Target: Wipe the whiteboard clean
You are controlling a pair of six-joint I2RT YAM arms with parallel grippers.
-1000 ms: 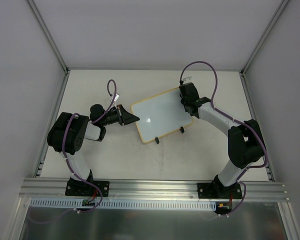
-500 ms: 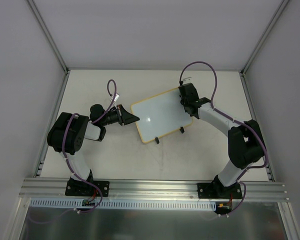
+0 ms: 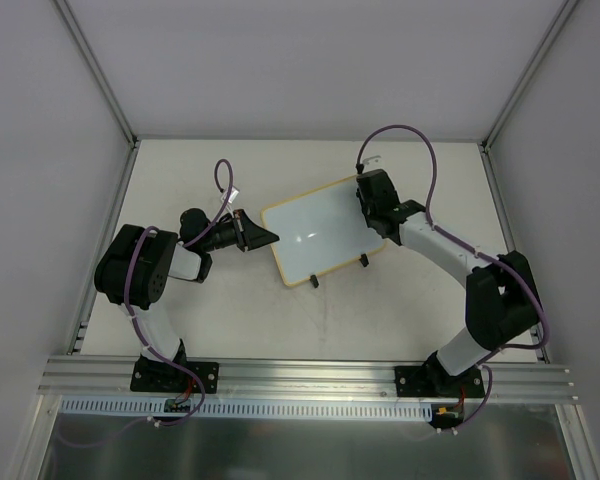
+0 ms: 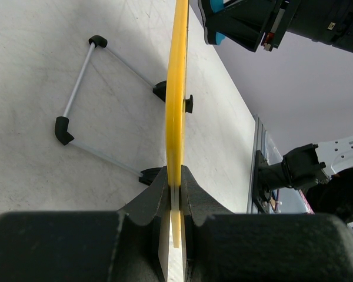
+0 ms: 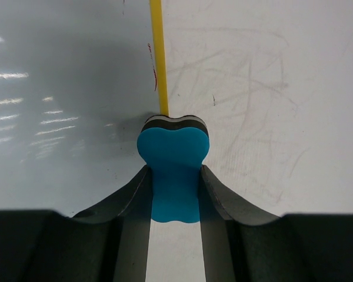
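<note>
The whiteboard (image 3: 320,236) lies tilted in the middle of the table, its glossy white face up, pale-yellow frame around it, two black clips on its near long edge. My left gripper (image 3: 268,237) is shut on the board's left edge; in the left wrist view the yellow frame (image 4: 176,88) runs edge-on between the closed jaws (image 4: 176,194). My right gripper (image 3: 365,200) is shut on a blue eraser block (image 5: 173,170) at the board's right edge. The eraser's dark felt end rests on the yellow frame (image 5: 159,59), beside the white surface (image 5: 65,100).
A wire stand with black corner pieces (image 4: 76,88) shows under the board in the left wrist view. The table (image 3: 400,300) has metal rails at its left, right and near edges. A faint red mark (image 5: 153,67) sits on the board by the frame.
My right gripper with the eraser has shifted slightly toward the near left, and its elbow has swung rightward. The left arm and the board have not moved.
</note>
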